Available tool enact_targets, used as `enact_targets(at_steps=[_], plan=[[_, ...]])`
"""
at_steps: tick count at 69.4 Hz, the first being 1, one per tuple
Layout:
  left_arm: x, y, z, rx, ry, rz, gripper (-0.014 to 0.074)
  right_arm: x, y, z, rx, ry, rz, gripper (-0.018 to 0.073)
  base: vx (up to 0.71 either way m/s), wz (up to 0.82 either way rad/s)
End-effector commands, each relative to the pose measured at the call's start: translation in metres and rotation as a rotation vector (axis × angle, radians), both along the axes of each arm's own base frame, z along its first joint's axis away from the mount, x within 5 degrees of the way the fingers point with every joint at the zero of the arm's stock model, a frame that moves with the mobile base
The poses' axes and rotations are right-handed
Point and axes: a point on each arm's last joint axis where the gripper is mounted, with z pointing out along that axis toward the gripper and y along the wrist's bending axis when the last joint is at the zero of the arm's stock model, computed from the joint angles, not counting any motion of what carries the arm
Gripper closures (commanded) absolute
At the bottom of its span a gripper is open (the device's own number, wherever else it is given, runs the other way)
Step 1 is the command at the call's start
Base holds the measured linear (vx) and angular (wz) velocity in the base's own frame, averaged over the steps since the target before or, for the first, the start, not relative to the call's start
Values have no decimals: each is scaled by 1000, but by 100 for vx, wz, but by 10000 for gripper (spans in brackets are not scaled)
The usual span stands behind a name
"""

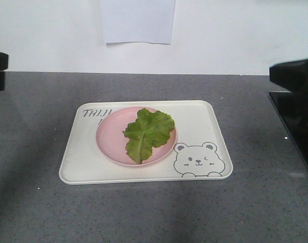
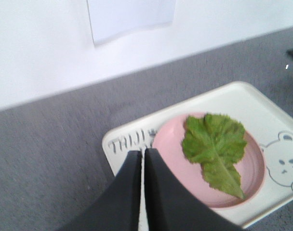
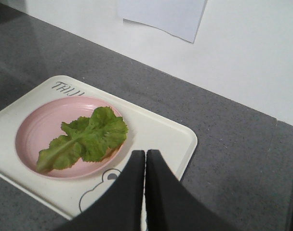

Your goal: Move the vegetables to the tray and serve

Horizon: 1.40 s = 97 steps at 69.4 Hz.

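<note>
Both grippers, left [image 2: 142, 156] and right [image 3: 145, 156], are hovering with fingers pressed together, empty, while lettuce leaf [image 1: 148, 132] is lying on pink plate [image 1: 109, 136] inside tray [image 1: 204, 121].

This is looking like a plain test room or a lab, not a home kitchen. A grey speckled counter [image 1: 37, 202] is standing against a bare white wall [image 1: 235, 35], and a blank white paper sheet [image 1: 138, 21] is hanging on that wall.

light: even, soft | shadows: faint | left wrist: slightly blurred
</note>
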Motion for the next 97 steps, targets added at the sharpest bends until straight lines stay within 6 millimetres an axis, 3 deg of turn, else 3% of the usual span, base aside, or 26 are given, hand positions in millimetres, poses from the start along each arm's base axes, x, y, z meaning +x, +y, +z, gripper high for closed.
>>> enact_targets(at_steps=[1,7,14,21,26,43,97], plan=[[-21,5,9,-33,-143,6,603,-25,-8,-9,31,-124,-57,565,0,0],[-38,9,-15,-41,-155,19,603,-49,-12,-38,35,-118,-73,565,0,0],[-54,14,-68,-39,-100,34,603,-75,-17,-69,33,-129,-89,565,0,0],[-68,18,-107,-40,-95,53,603,-91,-20,-95,35,-143,-106,565,0,0],[-75,21,-120,-52,-117,66,603,-97,-21,-106,38,-151,-112,565,0,0],[-85,23,-121,-65,-166,69,603,-103,-21,-121,35,-113,-98,565,0,0],[-86,23,-127,-46,-128,62,603,-103,-20,-122,36,-102,-92,565,0,0]])
